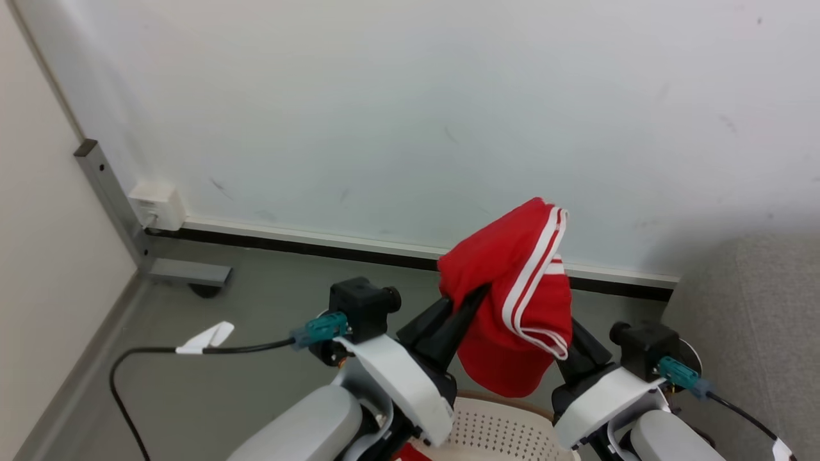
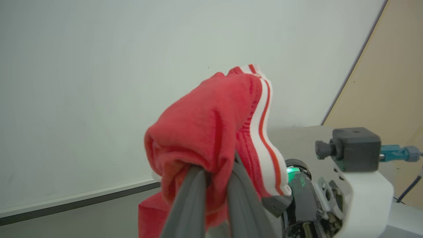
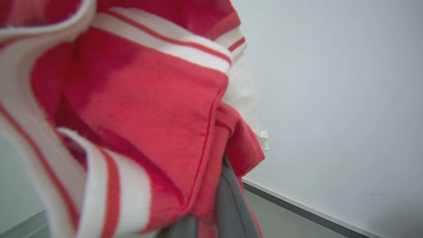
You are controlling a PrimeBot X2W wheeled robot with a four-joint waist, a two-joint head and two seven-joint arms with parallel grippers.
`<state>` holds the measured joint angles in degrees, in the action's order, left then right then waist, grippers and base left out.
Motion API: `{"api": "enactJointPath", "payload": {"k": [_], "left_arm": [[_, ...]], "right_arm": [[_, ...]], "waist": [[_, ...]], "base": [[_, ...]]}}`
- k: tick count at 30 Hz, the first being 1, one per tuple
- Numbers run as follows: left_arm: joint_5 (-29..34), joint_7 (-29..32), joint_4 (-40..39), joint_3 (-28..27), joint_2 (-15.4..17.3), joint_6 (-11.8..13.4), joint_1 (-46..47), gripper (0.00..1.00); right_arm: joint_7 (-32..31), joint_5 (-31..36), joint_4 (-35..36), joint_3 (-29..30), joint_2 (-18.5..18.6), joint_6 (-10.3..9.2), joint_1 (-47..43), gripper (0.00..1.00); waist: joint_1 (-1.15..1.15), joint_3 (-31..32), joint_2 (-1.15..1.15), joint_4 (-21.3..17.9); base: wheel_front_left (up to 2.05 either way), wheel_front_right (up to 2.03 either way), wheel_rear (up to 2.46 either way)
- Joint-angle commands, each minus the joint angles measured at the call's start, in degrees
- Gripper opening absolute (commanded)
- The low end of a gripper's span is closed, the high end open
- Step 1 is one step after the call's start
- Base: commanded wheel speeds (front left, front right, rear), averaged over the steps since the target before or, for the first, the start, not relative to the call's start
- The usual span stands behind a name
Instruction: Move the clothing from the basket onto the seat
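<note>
A piece of the clothing [image 1: 512,288], red with white stripe trim, hangs bunched in the air between both grippers, over the basket [image 1: 493,429]. My left gripper [image 1: 471,304] is shut on its left fold; in the left wrist view the cloth [image 2: 205,132] is pinched between the two grey fingers [image 2: 190,201]. My right gripper [image 1: 576,342] is shut on the right side, its tips buried in the fabric; the right wrist view shows the red cloth [image 3: 142,109] and white lining draped over the fingers [image 3: 231,201]. The grey seat [image 1: 756,320] is at the right.
A pale wall with a dark baseboard [image 1: 359,246] stands close ahead. At the left are a white wall box [image 1: 157,205], a metal post foot [image 1: 186,272] and a black cable [image 1: 192,350] to my left wrist camera. A scrap of red [image 1: 410,453] shows by the basket.
</note>
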<state>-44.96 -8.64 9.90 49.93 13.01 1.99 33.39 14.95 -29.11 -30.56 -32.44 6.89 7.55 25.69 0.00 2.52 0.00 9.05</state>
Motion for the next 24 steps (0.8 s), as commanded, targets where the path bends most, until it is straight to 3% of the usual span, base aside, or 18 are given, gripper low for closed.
{"api": "enactJointPath", "payload": {"k": [1,10,12,13,24], "left_arm": [[-0.71,0.01,0.3,0.21,0.35,-0.19,-1.09,0.0],[-0.22,-0.32,1.19,1.51,0.62,0.05,-2.52,0.03],[0.0,-0.52,1.27,1.73,0.43,-0.1,-2.53,0.53],[0.11,-0.64,1.23,1.86,0.28,-0.29,-2.42,1.0],[1.95,-1.4,1.65,2.98,0.4,-0.1,-1.04,1.0]], "right_arm": [[0.14,0.57,1.23,1.0,0.09,-0.12,-1.16,0.0],[0.15,3.27,8.64,8.04,1.57,-0.12,-4.15,0.0],[0.15,3.49,9.89,9.38,1.82,-0.12,-4.55,0.0],[0.15,3.67,10.45,10.0,1.88,-0.12,-4.69,0.0],[0.15,5.54,14.82,15.46,4.56,-0.12,-4.74,0.0]], "waist": [[0.0,-0.21,0.0,-0.69],[0.0,-1.05,0.0,-4.7],[0.0,-1.31,0.0,-5.73],[0.0,-1.44,0.0,-6.24],[0.0,-3.34,0.0,-13.54]], "base": [[0.0,0.0,0.0],[0.0,0.0,0.0],[0.0,0.0,0.0],[0.0,0.0,0.0],[0.0,0.0,0.0]]}}
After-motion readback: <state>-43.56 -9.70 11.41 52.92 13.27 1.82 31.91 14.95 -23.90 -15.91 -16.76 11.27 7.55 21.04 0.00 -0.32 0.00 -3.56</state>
